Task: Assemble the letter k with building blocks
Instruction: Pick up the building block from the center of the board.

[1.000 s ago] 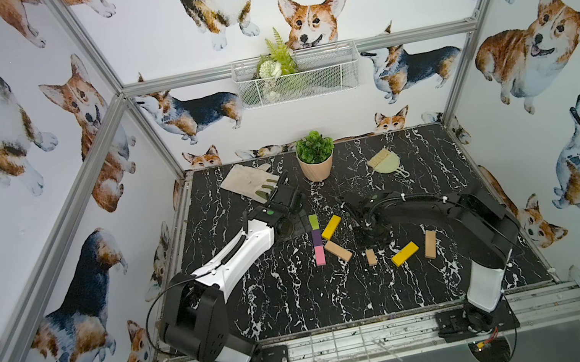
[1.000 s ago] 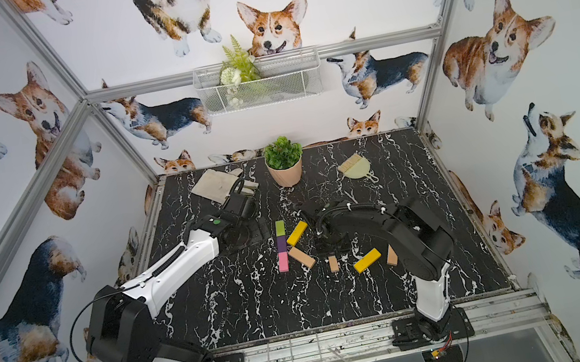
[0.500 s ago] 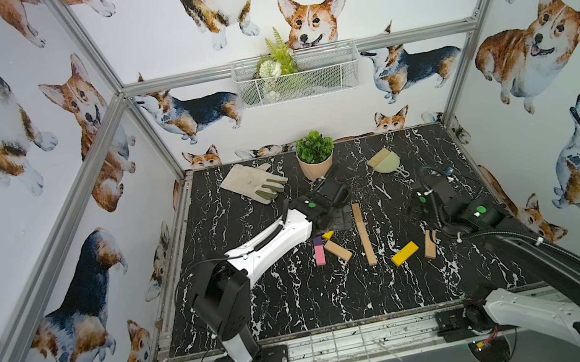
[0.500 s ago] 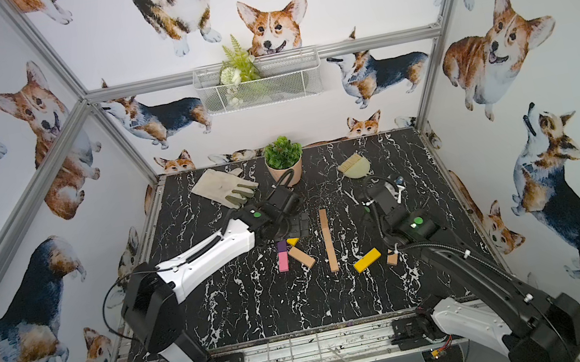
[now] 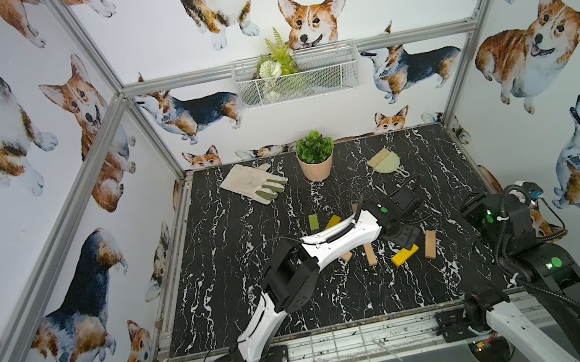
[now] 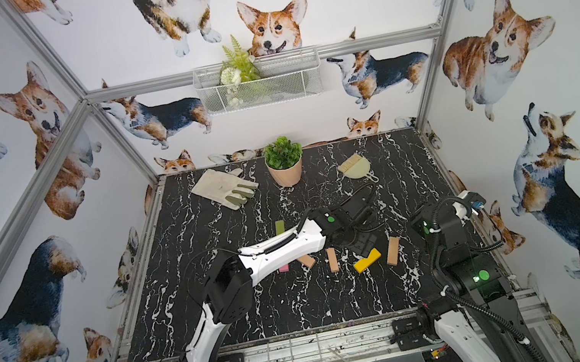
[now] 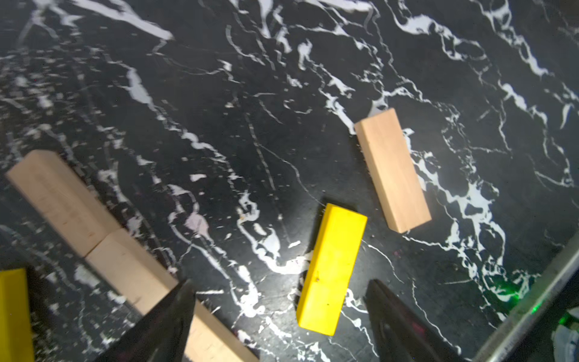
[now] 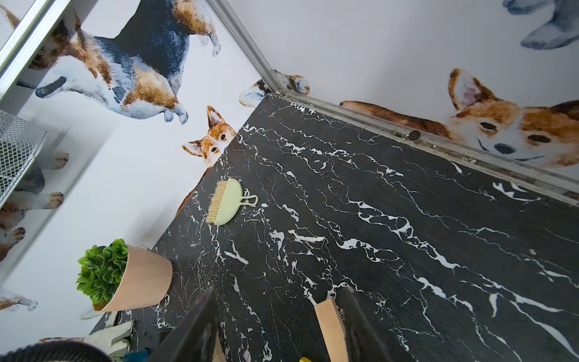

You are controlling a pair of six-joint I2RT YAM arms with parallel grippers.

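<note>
1. Left wrist view: the left claw (image 7: 280,283) hangs with jaws apart over the black worktop (image 7: 219,94); a yellow block (image 7: 332,269) lies flat with one end between them (unclamped).
2. A tan block (image 7: 391,169) lies just beside it, toward the worktop's right edge.
3. Right claw (image 8: 277,294): jaws apart, gripping nothing, by the right edge.
4. A lime green block (image 5: 313,221) lies near the middle.

The table (image 5: 237,280) is black marble with white veins, and the walls (image 5: 173,29) are white with a corgi print. There's a yellow block (image 7: 332,269), tan block (image 7: 391,169), lime block (image 5: 313,221) and pink block (image 6: 283,268). Peach pot (image 5: 316,169), green plant (image 5: 313,145), cream glove (image 5: 248,183) with olive fingertips.
</note>
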